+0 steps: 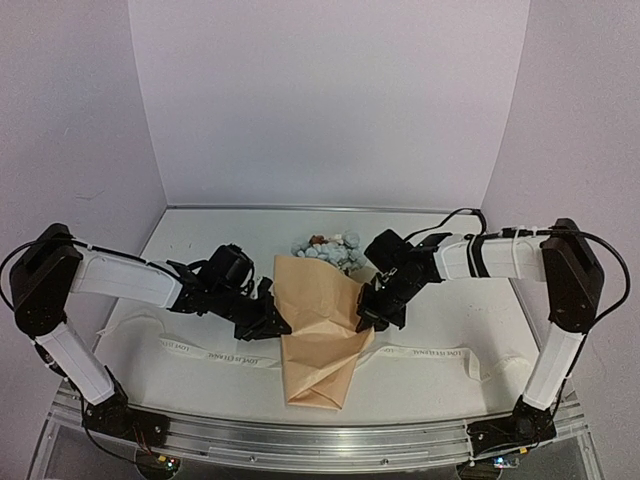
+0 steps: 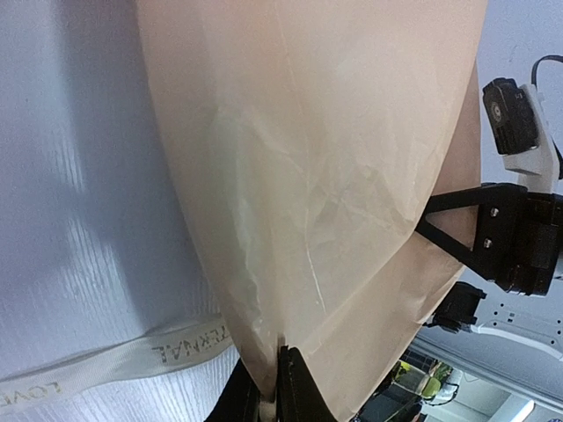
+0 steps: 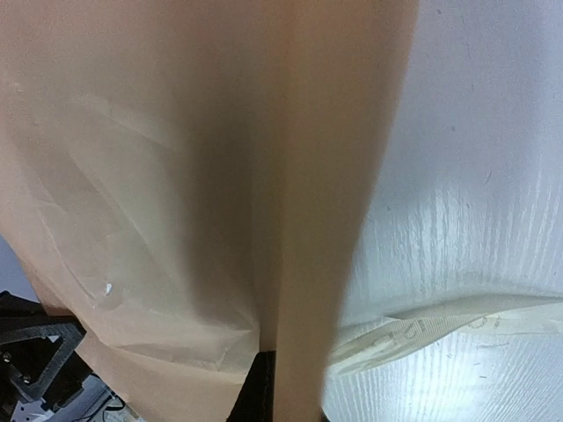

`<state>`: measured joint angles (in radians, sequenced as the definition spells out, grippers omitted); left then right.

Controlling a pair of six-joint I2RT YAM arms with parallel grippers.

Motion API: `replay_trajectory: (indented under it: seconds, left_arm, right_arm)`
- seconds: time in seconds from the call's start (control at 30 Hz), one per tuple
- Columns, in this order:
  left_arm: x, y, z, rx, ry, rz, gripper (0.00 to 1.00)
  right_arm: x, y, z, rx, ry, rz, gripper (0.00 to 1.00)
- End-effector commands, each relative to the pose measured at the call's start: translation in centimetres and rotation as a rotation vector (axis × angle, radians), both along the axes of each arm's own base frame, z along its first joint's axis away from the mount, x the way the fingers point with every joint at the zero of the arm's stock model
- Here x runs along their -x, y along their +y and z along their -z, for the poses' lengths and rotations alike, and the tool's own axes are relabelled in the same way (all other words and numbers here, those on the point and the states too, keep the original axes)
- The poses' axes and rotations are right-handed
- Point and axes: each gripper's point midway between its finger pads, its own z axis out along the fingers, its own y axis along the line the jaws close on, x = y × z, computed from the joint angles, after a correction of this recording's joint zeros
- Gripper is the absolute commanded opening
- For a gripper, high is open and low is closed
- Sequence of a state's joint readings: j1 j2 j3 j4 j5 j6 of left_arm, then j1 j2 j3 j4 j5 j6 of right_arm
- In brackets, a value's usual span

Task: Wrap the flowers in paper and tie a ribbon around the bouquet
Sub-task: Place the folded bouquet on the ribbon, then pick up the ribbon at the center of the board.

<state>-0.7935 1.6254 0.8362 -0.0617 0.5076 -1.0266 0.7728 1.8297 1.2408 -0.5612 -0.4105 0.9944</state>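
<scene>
The paper (image 1: 318, 330) is tan-brown kraft, creased and folded loosely into a rough cone. It lies in the middle of the table (image 1: 200, 250) with its narrow end toward the arms' bases and its wide end away from them. The flowers (image 1: 332, 246) show out of the wide far end as a small cluster of pale blue blooms with a few cream and darker ones; their stems are hidden inside the wrap. The ribbon (image 1: 215, 352), cream-white with dark lettering, lies flat across the table from left to right and passes under the lower part of the paper, untied.

The left claw (image 1: 278, 322) is at the paper's left edge. In the left wrist view its dark fingers (image 2: 295, 391) are nearly together, with a thin fold of the paper pinched between them. The right claw (image 1: 372, 318) is at the paper's right edge, opposite the left one. In the right wrist view a pleat of paper runs down into its closed fingers (image 3: 251, 396), so it too grips the paper. Both wrist views show the ribbon on the table just beside the gripped fold.
</scene>
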Motion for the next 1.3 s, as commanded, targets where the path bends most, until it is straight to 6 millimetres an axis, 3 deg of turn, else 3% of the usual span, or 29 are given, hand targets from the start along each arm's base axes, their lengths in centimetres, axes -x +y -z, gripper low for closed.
replay_trajectory:
  seconds: [0.0,0.2,0.33,0.43,0.57,0.77,0.87,1.0,1.13,1.27]
  left_arm:
    - [0.6,0.2,-1.4,0.029,-0.042,-0.054,0.09]
    - [1.5,1.2,-0.3,0.008,-0.03,-0.091,0.13]
    - [1.0,2.0,-0.4,-0.014,-0.053,-0.139,0.24]
    - [0.5,3.8,-1.0,-0.074,-0.076,-0.219,0.33]
    - [-0.4,8.6,-1.3,-0.217,-0.105,-0.425,0.44]
    - [0.0,19.5,-0.7,-0.456,-0.072,-0.78,0.59]
    - [1.2,24.1,-0.1,-0.523,-0.02,-0.932,0.65]
    - [2.0,27.2,0.4,-0.558,0.0,-1.053,0.68]
    - [2.0,28.8,1.9,-0.62,0.041,-1.083,0.68]
    - [1.4,28.1,3.4,-0.601,0.098,-1.055,0.68]
  right_arm:
    - [1.0,-0.5,-0.5,0.016,-0.062,0.003,0.0]
    - [2.0,-0.6,0.5,0.036,-0.082,0.001,0.03]
    - [2.2,-1.1,0.6,0.048,-0.102,-0.002,0.28]
    - [2.4,-1.7,-0.2,0.047,-0.134,-0.012,0.5]
    - [3.1,-4.2,-1.3,0.121,-0.189,-0.064,0.71]
    - [4.4,-9.5,-2.8,0.25,-0.281,-0.104,0.93]
    - [5.0,-11.8,-2.3,0.299,-0.298,-0.085,0.98]
    - [5.5,-15.0,-2.0,0.354,-0.321,-0.026,0.98]
    - [6.2,-17.6,-1.7,0.425,-0.342,0.007,0.98]
    - [6.7,-20.6,-1.0,0.523,-0.368,0.055,0.98]
